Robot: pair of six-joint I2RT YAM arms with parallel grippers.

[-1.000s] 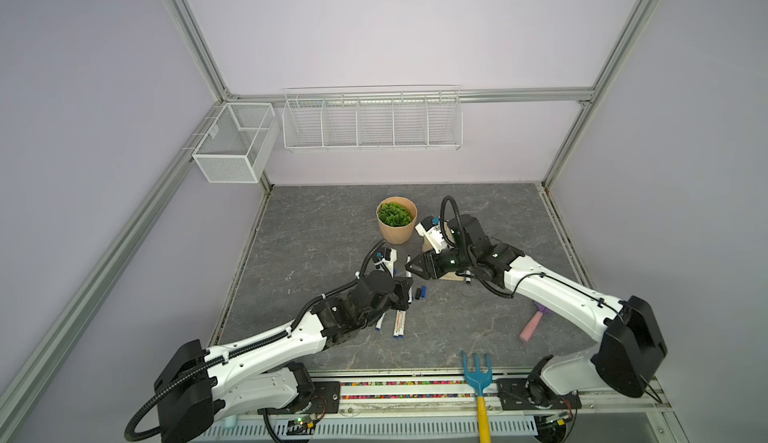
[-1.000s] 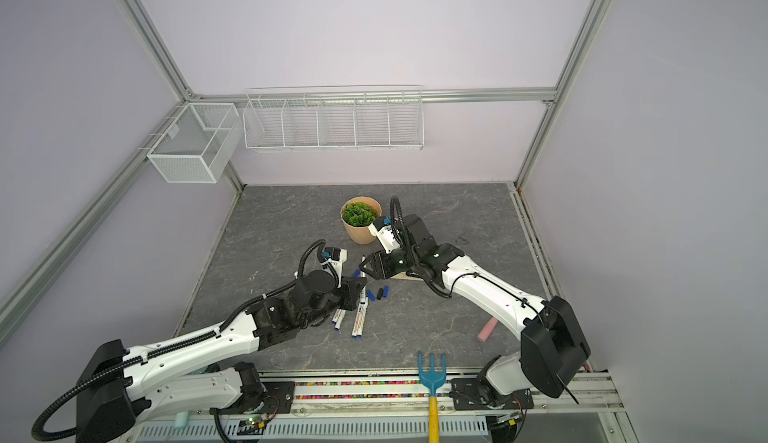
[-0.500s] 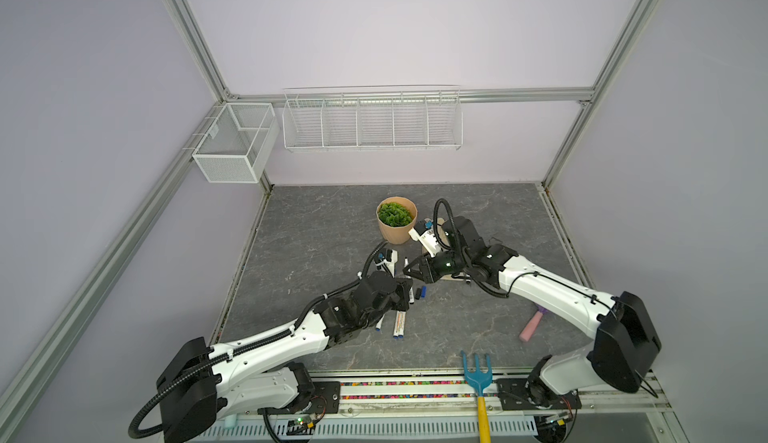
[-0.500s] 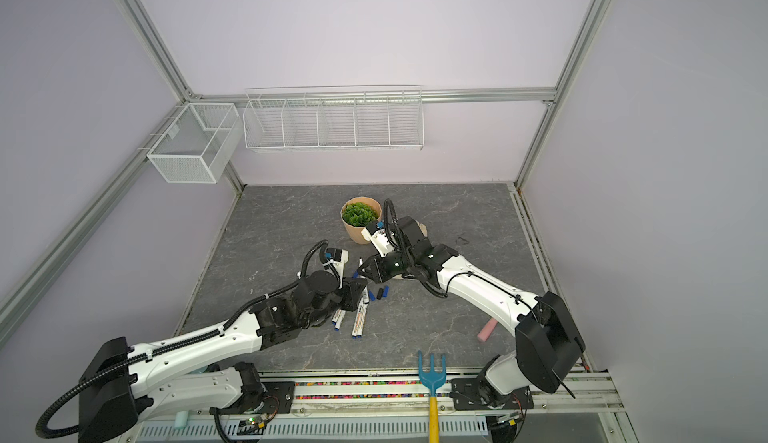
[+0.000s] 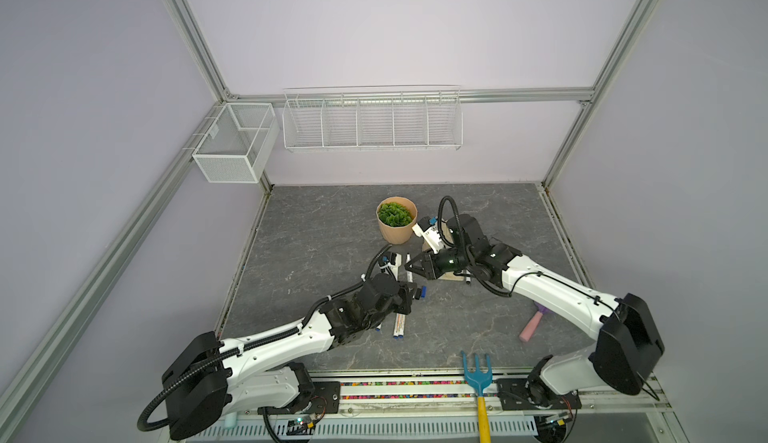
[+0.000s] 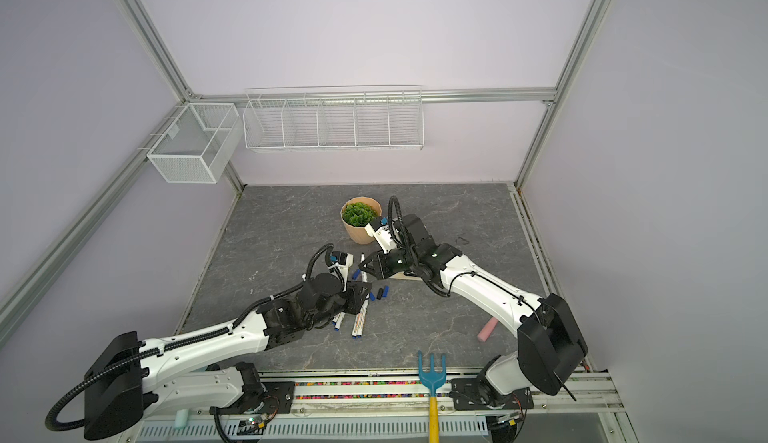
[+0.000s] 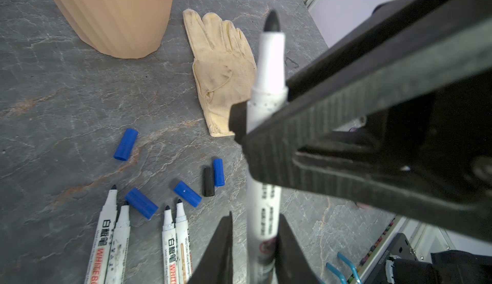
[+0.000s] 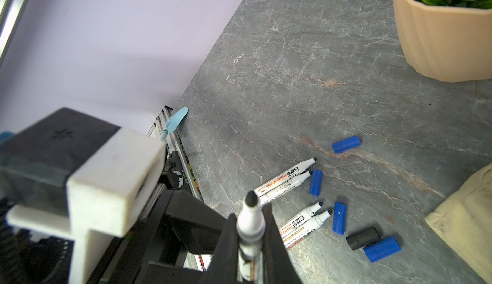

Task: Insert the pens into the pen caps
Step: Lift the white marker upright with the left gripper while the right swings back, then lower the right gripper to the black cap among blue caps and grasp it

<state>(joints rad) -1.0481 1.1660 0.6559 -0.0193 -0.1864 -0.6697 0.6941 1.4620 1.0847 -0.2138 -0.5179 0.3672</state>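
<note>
One white pen [image 7: 267, 88] with a black tip is held off the table between both grippers. My right gripper [image 8: 250, 213] is shut on that pen [image 8: 251, 224] just behind its tip. My left gripper [image 7: 255, 218] stands slightly open around the pen's rear end, with a gap on one side. In both top views the grippers meet at mid-table, right [image 5: 410, 269] above left [image 5: 409, 295]. Several uncapped pens [image 7: 169, 240] lie side by side on the table. Several blue pen caps [image 7: 126, 144] and one black cap [image 7: 209, 181] lie loose beyond their tips.
A tan plant pot [image 5: 396, 220] stands behind the grippers. Beside the caps lies a cream glove [image 7: 221, 75]. A blue garden fork [image 5: 478, 374] rests at the front edge and a pink object [image 5: 531, 328] at the right. Wire baskets [image 5: 372, 119] hang on the back wall.
My right gripper has stayed at the pen near its tip. My left gripper has moved right, in around the pen's rear.
</note>
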